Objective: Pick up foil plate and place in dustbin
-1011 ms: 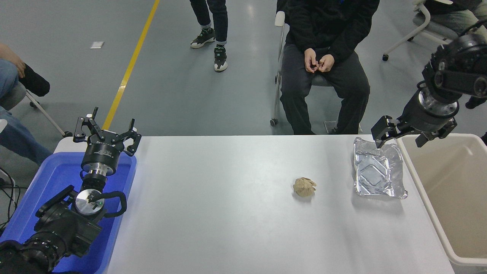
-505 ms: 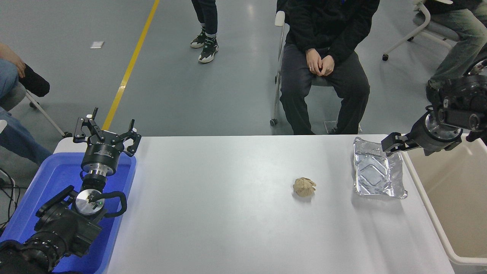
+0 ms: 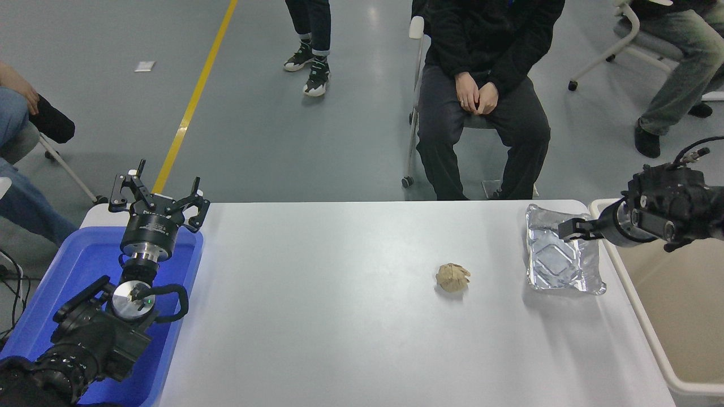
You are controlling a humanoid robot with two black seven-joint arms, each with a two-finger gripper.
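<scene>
- The blue rectangular plastic bin (image 3: pixel 62 282) stands at the far left end of the white table (image 3: pixel 339 316), well away from the foil plate.
- The left black gripper (image 3: pixel 155 192) is parked over that bin's far edge, its fingers spread wide and holding nothing.
- A small crumpled tan paper ball (image 3: pixel 452 277) lies on the table to the left of the foil plate, near it but apart.
- The foil plate (image 3: pixel 560 260), a shiny silver, crinkled aluminium tray with an embossed base and bent rim, lies flat on the table near its far right corner.
- The right black gripper (image 3: pixel 568 230) comes in from the right edge and points left, its tip over the far right part of the foil plate; how wide its fingers stand, and whether they touch the foil, cannot be told from this angle.
- The dustbin (image 3: pixel 639 305), a large beige rectangular plastic bin with a rounded rim, stands just beside the foil plate on its right.
- A person in dark clothes (image 3: pixel 481 85) sits on a chair beyond the foil plate, hands clasped.
</scene>
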